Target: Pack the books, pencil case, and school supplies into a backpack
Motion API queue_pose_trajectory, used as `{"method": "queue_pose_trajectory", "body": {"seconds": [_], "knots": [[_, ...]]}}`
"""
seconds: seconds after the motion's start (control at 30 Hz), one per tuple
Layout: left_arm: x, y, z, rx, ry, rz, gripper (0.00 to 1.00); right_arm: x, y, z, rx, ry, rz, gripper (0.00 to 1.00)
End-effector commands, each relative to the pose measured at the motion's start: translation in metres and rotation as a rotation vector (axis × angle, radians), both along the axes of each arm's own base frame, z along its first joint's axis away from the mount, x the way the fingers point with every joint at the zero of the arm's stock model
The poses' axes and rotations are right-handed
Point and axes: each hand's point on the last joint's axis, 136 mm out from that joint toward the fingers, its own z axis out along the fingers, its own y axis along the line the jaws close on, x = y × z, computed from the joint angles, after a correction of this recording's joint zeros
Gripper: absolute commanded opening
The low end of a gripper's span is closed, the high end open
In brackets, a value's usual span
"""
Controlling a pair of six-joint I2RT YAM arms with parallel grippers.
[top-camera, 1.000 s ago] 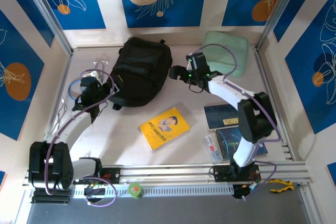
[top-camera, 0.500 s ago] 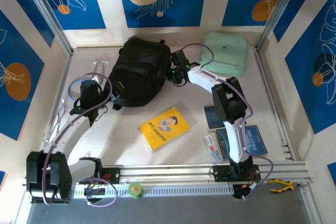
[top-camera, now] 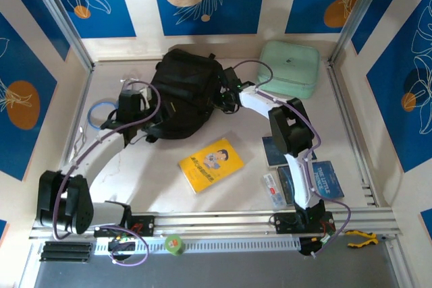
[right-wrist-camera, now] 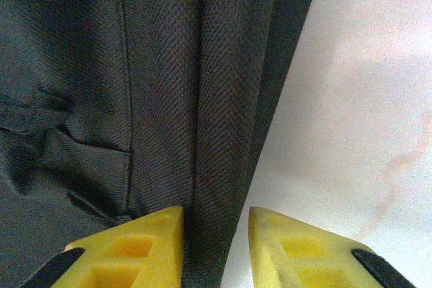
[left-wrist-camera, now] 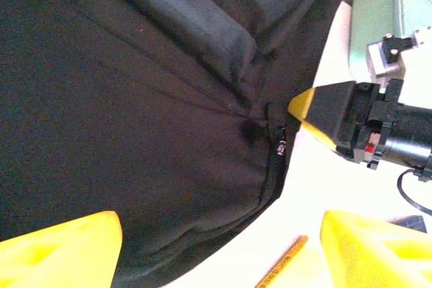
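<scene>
Backpack (top-camera: 182,89) edge in pinch of right tool (right-wrist-camera: 216,217), bare table (right-wrist-camera: 337,99) just beside; left tool (left-wrist-camera: 219,224) spread wide over it.

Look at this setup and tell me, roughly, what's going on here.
A two-armed robot is working at the black backpack. The right gripper pinches a fold at the bag's edge, while the left gripper hovers open over the opposite side. The yellow book and pencil case lie unpacked on the table.
</scene>
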Motion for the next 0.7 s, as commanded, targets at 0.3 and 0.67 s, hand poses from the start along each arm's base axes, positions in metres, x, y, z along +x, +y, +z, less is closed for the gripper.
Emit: {"method": "queue_pose_trajectory", "body": {"seconds": [0.3,0.67], "knots": [[-0.008,-0.110,-0.011,-0.052,0.068,-0.270,0.73,-0.097,-0.045,0.008,0.045,0.098,-0.041,0.29],[-0.029,-0.166,-0.054,-0.139,0.244,-0.310,0.60,-0.122,-0.050,0.040,0.235,0.060,-0.020,0.34]]}}
